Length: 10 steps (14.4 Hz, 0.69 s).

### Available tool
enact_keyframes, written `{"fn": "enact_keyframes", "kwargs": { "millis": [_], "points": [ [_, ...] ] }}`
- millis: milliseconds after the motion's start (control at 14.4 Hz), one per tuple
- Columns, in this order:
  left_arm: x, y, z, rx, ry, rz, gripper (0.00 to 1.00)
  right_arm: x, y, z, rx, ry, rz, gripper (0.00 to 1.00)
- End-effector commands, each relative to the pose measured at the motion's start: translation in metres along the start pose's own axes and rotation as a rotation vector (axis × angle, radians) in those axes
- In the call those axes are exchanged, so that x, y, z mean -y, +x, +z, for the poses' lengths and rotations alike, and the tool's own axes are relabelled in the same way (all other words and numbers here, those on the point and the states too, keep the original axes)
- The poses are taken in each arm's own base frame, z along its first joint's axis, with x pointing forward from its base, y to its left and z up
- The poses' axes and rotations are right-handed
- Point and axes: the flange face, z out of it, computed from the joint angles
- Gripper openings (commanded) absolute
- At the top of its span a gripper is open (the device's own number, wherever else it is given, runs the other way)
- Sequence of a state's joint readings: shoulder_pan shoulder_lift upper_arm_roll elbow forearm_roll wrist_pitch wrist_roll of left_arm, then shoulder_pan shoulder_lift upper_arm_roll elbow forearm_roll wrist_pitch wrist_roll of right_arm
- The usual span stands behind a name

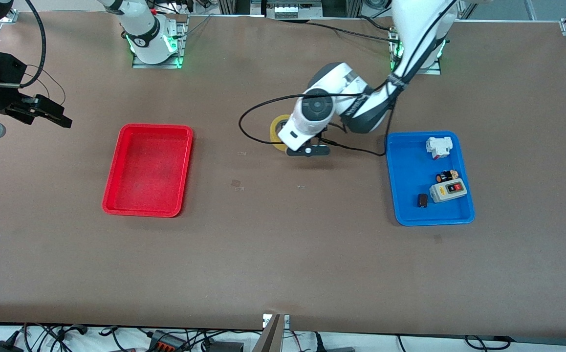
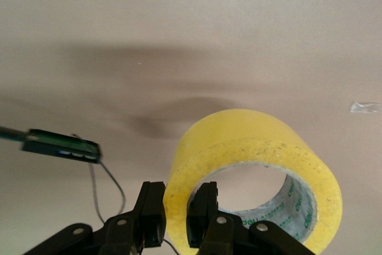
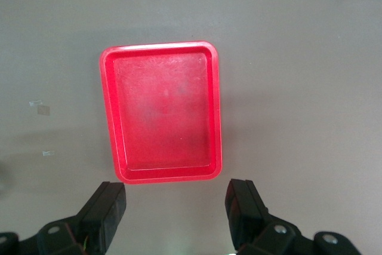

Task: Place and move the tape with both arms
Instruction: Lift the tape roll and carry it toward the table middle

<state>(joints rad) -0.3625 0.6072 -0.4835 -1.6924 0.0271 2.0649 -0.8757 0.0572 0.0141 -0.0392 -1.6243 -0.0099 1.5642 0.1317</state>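
Note:
The yellow tape roll is over the middle of the table, between the two trays, mostly hidden under the left arm's wrist in the front view. In the left wrist view the tape is tilted, and my left gripper is shut on its wall, one finger inside the hole and one outside. I cannot tell whether the roll touches the table. My right gripper is open and empty, held high at the right arm's end of the table. In the right wrist view the red tray is ahead of the right gripper.
The red tray is bare. A blue tray at the left arm's end holds a grey switch box with a red button, a white part and small dark items. A black cable loops from the left arm.

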Motion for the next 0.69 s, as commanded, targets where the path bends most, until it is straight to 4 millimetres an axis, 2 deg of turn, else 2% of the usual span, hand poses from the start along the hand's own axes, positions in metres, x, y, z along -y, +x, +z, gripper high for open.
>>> {"fn": "enact_keyframes", "kwargs": {
  "millis": [0, 139, 208, 278, 347, 625],
  "points": [
    [-0.026, 0.010, 0.017, -0.051, 0.047, -0.036, 0.09, -0.001, 0.001, -0.002, -0.015, 0.017, -0.012, 0.98],
    [-0.030, 0.010, 0.018, -0.051, 0.039, -0.050, 0.09, -0.001, 0.002, -0.001, -0.017, 0.017, -0.012, 0.98],
    [-0.031, 0.013, 0.024, -0.043, 0.036, -0.076, 0.09, 0.000, 0.003, 0.001, -0.014, 0.017, -0.012, 0.98],
    [-0.036, 0.019, 0.022, -0.061, 0.007, -0.121, 0.09, 0.000, 0.003, 0.001, -0.017, 0.017, -0.012, 0.98],
    [-0.043, 0.015, 0.026, -0.069, -0.007, -0.142, 0.10, 0.000, 0.004, 0.001, -0.017, 0.017, -0.012, 0.98],
    [-0.045, 0.022, 0.028, -0.069, -0.021, -0.202, 0.13, 0.001, 0.004, 0.002, -0.017, 0.015, -0.014, 0.98]
  ]
}}
